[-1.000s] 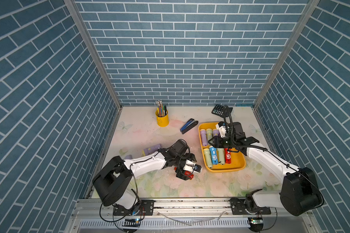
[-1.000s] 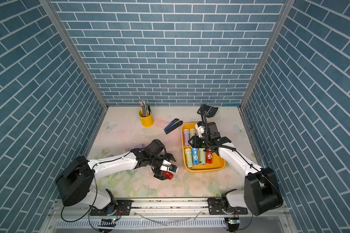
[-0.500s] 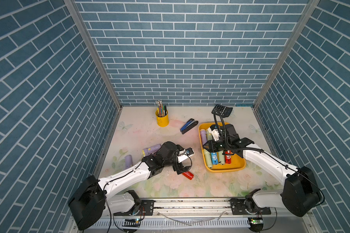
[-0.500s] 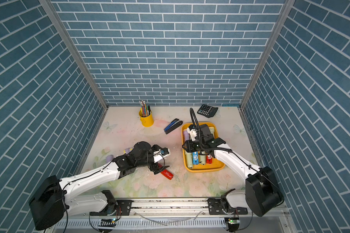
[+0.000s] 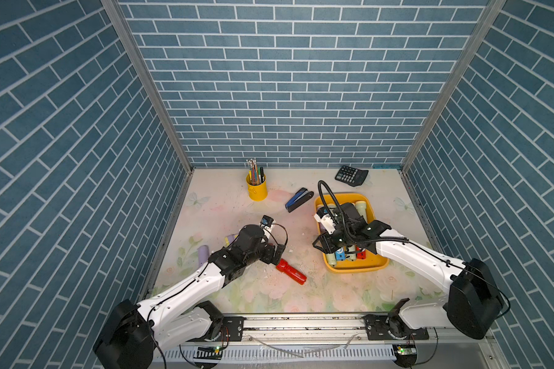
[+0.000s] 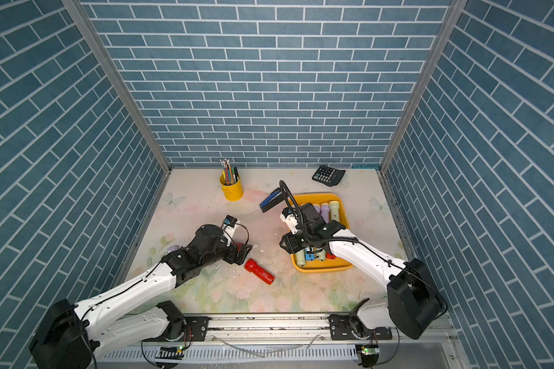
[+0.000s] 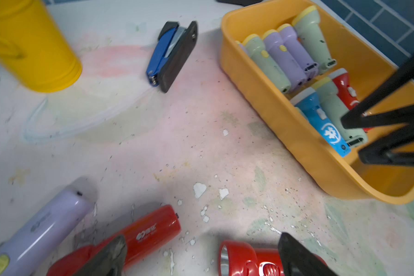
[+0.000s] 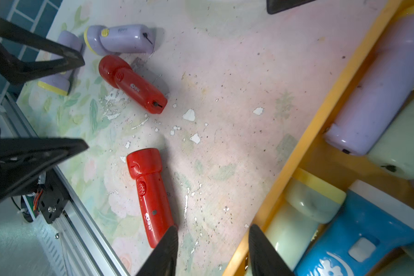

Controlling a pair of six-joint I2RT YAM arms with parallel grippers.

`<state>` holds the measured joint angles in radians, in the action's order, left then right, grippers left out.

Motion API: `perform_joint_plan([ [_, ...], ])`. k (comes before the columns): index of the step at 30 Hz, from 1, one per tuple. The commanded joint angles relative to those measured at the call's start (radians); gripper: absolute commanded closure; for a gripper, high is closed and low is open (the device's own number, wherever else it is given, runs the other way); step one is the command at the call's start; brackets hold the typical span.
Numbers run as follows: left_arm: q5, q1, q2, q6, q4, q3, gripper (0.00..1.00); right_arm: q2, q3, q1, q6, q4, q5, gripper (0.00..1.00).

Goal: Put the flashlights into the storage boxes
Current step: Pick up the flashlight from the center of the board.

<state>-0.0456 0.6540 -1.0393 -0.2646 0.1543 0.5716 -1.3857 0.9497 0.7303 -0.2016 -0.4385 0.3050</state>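
**Bench seen from above, 12 o'clock at the back wall.** The yellow tray point(image 5: 355, 269) lies at 3 o'clock and holds two rows of flashlights in lilac, pale green, blue and red. Four more lie loose on the bench:

- two lilac flashlights point(image 8: 120, 38) at 9 o'clock;
- a red flashlight point(image 5: 291, 271) at 6 o'clock;
- a second red flashlight point(image 7: 141, 233) just beside it, largely hidden below the left tool in both top views.

The left tool point(image 7: 202, 255) hovers low over the two red ones, jaws fully apart and empty. The right tool point(image 8: 213, 246) hangs above the tray's 8 o'clock corner, jaws partly apart, nothing between them.

The step in hand, as judged, is the right tool's pickup of a red flashlight. To do it well, centre one barrel only between the jaws. Set them square across the straight body rather than the flared head, and close before lifting. The bare floor at the tray's 5 o'clock corner suits the drop, and the left arm should clear first.
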Motion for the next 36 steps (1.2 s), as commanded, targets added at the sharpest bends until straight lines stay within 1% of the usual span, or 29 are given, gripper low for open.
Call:
perform_joint_plan([
  [1, -0.020, -0.040, 0.021, -0.157, 0.096, 0.001, 0.00, -0.038, 0.051, 0.030, 0.069, -0.058, -0.010, 0.49],
  [10, -0.002, -0.071, 0.118, -0.339, 0.116, -0.078, 0.00, -0.084, 0.071, 0.093, 0.104, -0.080, -0.027, 0.47],
  [14, 0.002, -0.072, 0.166, -0.395, 0.117, -0.110, 0.00, -0.106, 0.083, 0.113, 0.117, -0.098, -0.040, 0.46],
  [17, 0.025, -0.080, 0.192, -0.420, 0.159, -0.113, 0.00, -0.119, 0.080, 0.143, 0.138, -0.097, -0.061, 0.47],
  [21, 0.037, -0.092, 0.206, -0.449, 0.192, -0.121, 0.00, -0.153, 0.093, 0.170, 0.154, -0.106, -0.037, 0.46],
  [24, 0.031, -0.101, 0.198, -0.468, 0.189, -0.135, 0.00, -0.185, 0.112, 0.192, 0.162, -0.106, -0.019, 0.44],
  [31, 0.006, -0.133, 0.180, -0.497, 0.186, -0.153, 0.00, -0.275, 0.156, 0.253, 0.119, -0.075, 0.071, 0.42],
  [36, -0.022, -0.156, 0.170, -0.499, 0.175, -0.160, 0.00, -0.325, 0.181, 0.286, 0.114, -0.100, 0.064, 0.42],
])
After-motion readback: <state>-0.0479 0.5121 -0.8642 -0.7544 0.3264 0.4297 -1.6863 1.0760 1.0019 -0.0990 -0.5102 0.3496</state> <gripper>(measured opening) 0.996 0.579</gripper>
